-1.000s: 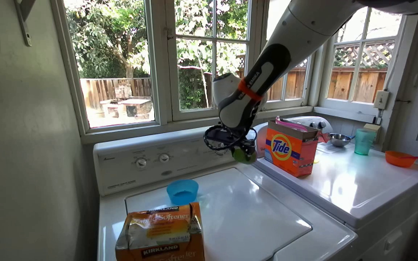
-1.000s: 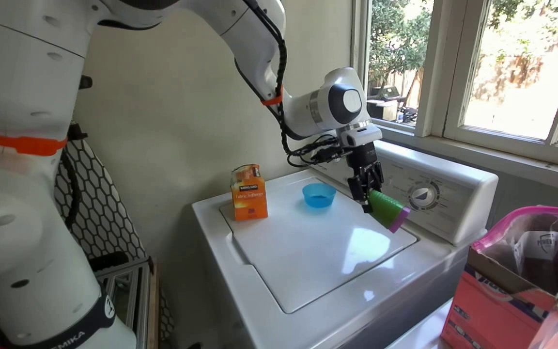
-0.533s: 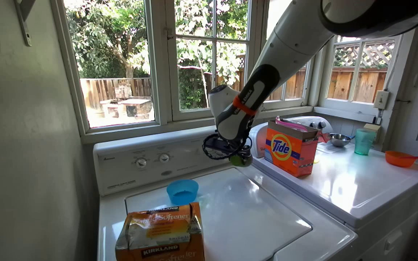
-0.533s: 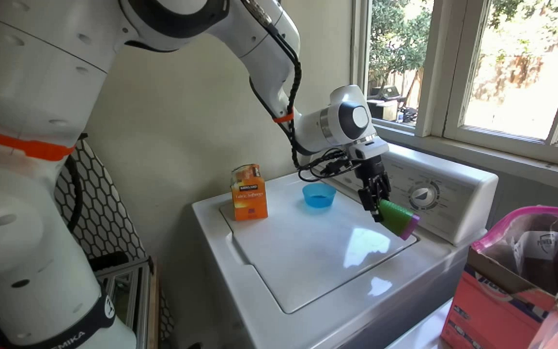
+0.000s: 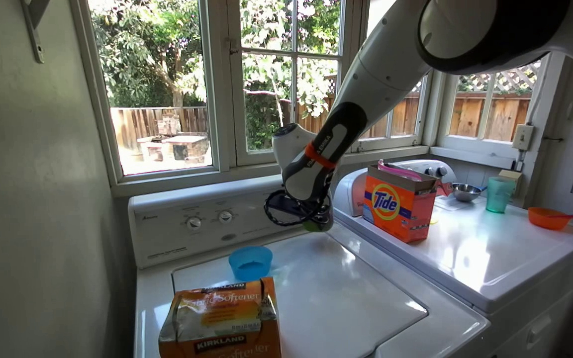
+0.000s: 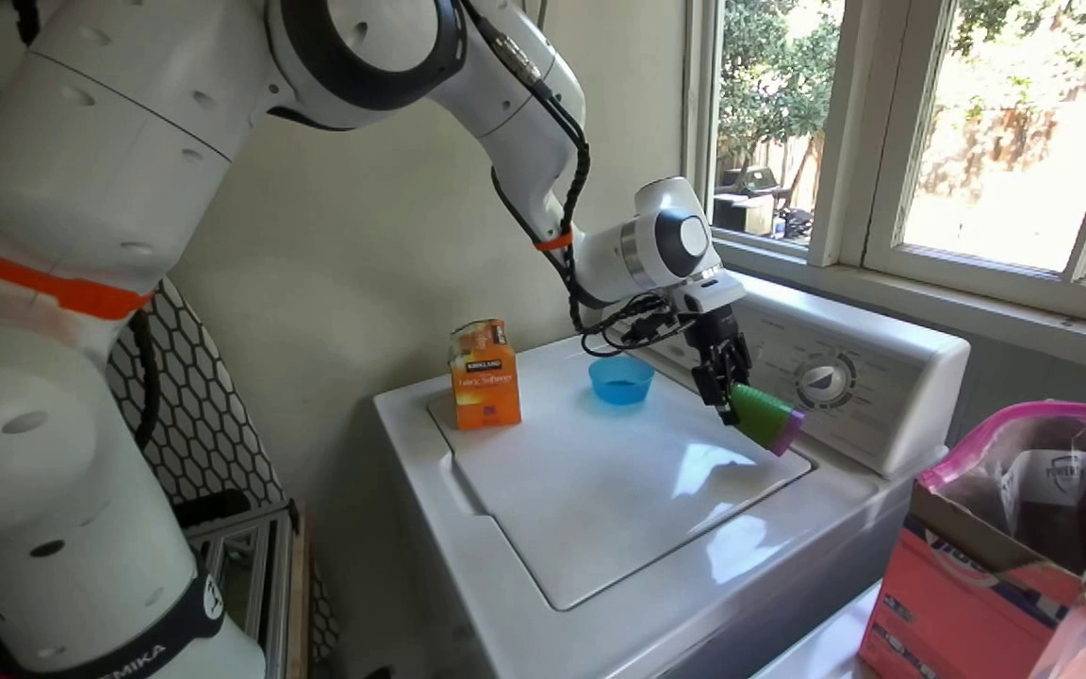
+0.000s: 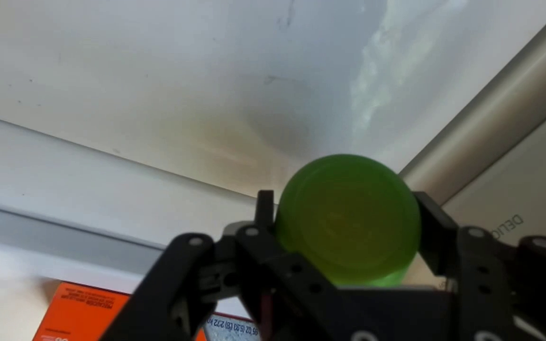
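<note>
My gripper (image 7: 346, 210) is shut on a green cup (image 7: 349, 222), with a finger on each side of it. The wrist view shows the cup's round base. In an exterior view, the green cup (image 6: 762, 418) is tilted, its purple rim pointing down and away from the gripper (image 6: 724, 396). The cup is above the washer lid (image 6: 618, 500), near the control panel (image 6: 868, 387). In an exterior view the cup (image 5: 318, 226) is partly hidden behind the gripper (image 5: 316, 216). A blue bowl (image 5: 250, 263) stands on the lid and also shows in an exterior view (image 6: 621, 380).
An orange Kirkland fabric softener box (image 5: 222, 318) stands on the washer. An open Tide box (image 5: 398, 204) with a pink-edged bag stands on the neighbouring machine. Behind it are a metal bowl (image 5: 465, 192), a teal cup (image 5: 499, 194) and an orange bowl (image 5: 547, 219). Windows border the washer's panel.
The arm has come lower, and the gripper with the green cup has moved down and, in an exterior view, to the left. The cup stays held. The bowl and boxes have not moved.
</note>
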You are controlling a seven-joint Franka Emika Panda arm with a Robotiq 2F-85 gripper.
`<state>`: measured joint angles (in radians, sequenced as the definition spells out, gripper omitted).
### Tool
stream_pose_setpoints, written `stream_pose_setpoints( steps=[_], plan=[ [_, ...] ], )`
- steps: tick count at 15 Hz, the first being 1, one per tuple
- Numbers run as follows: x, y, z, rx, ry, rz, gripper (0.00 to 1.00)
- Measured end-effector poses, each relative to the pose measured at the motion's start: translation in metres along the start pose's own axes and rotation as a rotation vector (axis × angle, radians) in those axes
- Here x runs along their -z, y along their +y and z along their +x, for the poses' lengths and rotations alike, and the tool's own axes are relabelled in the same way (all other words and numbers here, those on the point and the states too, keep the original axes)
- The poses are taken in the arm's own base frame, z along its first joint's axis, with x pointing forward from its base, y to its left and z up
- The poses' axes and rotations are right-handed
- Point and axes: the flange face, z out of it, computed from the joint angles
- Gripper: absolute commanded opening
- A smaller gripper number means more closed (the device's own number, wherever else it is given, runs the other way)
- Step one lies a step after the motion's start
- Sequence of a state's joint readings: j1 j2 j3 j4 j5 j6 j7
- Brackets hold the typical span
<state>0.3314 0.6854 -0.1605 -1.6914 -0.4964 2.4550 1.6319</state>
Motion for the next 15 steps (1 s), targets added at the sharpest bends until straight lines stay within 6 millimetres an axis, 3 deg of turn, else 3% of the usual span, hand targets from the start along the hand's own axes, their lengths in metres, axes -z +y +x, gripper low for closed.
stream_pose_setpoints(
  steps=[1,6,11,15],
  plan=[
    [0.000,0.000,0.001,-0.001,0.001,-0.001,0.45],
    [0.000,0.000,0.003,-0.011,0.009,-0.002,0.45],
    [0.007,-0.017,-0.031,0.007,0.019,0.019,0.45],
    [-0.001,-0.023,-0.048,0.020,0.023,0.007,0.45]
  ],
)
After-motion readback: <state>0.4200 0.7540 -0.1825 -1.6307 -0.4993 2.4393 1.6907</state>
